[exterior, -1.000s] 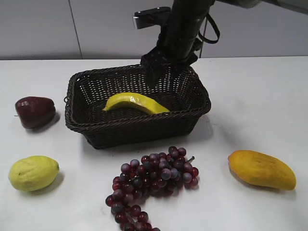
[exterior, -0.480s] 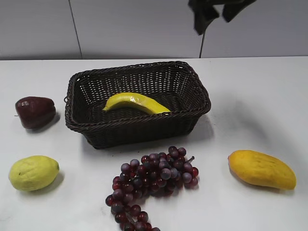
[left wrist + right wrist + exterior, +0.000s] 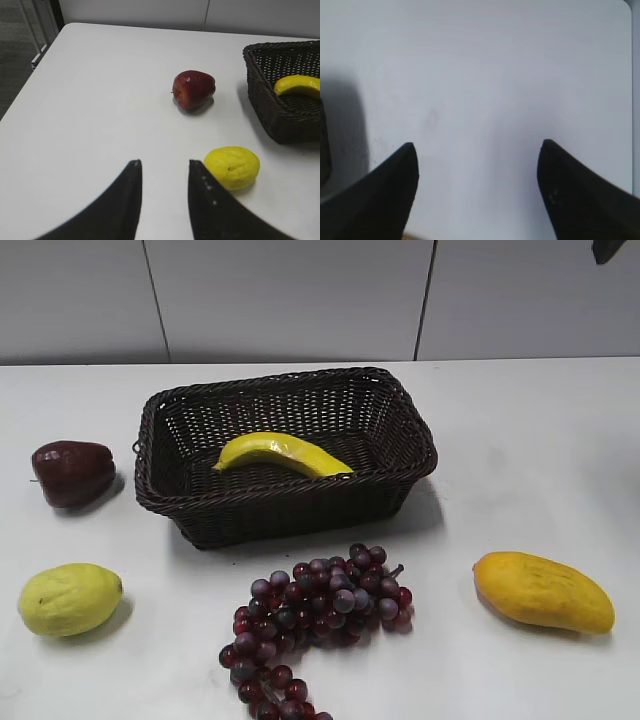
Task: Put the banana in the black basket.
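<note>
The banana (image 3: 283, 453) lies inside the black basket (image 3: 400, 405) at the middle of the table. It also shows in the left wrist view (image 3: 298, 85), inside the basket (image 3: 260, 85). My left gripper (image 3: 163, 163) is open and empty, held well above the table, outside the exterior view. My right gripper (image 3: 477, 146) is wide open and empty over bare white table. In the exterior view only a dark tip of the right arm (image 3: 607, 249) shows at the top right corner, far from the basket.
A dark red apple-like fruit (image 3: 73, 472) lies left of the basket and a lemon (image 3: 69, 598) at front left. A bunch of purple grapes (image 3: 315, 615) lies in front of the basket. A mango (image 3: 543, 591) lies at front right.
The right arm has risen from over the basket's back rim and moved up and right, almost out of the exterior view. The banana stays in the basket.
</note>
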Robot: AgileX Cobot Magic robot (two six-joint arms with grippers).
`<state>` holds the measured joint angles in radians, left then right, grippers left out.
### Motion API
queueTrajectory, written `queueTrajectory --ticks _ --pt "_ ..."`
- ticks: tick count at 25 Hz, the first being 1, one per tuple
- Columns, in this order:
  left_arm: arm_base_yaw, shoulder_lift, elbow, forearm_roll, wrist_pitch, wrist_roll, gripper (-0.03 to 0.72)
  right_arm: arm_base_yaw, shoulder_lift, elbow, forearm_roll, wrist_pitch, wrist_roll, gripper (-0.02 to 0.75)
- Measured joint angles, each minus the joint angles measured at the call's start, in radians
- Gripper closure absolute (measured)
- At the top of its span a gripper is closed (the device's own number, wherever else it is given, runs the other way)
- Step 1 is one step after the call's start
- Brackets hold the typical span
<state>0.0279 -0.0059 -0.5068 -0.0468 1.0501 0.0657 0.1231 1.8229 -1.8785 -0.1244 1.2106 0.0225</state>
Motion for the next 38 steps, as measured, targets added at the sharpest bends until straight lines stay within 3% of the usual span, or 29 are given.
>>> queueTrajectory --ticks 10,20,29,38 --pt "0.0 0.0 0.0 0.0 0.0 0.0 0.453 -0.001 -0.288 0.44 0.078 0.0 0.048 0.148" --pt "0.0 0.0 0.0 0.0 0.0 0.001 0.453 -0.001 -0.782 0.853 0.124 0.001 0.062 0.148" --pt "0.0 0.0 0.0 0.0 0.0 0.0 0.453 -0.001 -1.313 1.048 0.118 -0.039 0.072 0.148" --pt "0.0 0.0 0.0 0.0 0.0 0.0 0.453 -0.001 -1.65 1.205 0.062 -0.037 0.056 0.148"
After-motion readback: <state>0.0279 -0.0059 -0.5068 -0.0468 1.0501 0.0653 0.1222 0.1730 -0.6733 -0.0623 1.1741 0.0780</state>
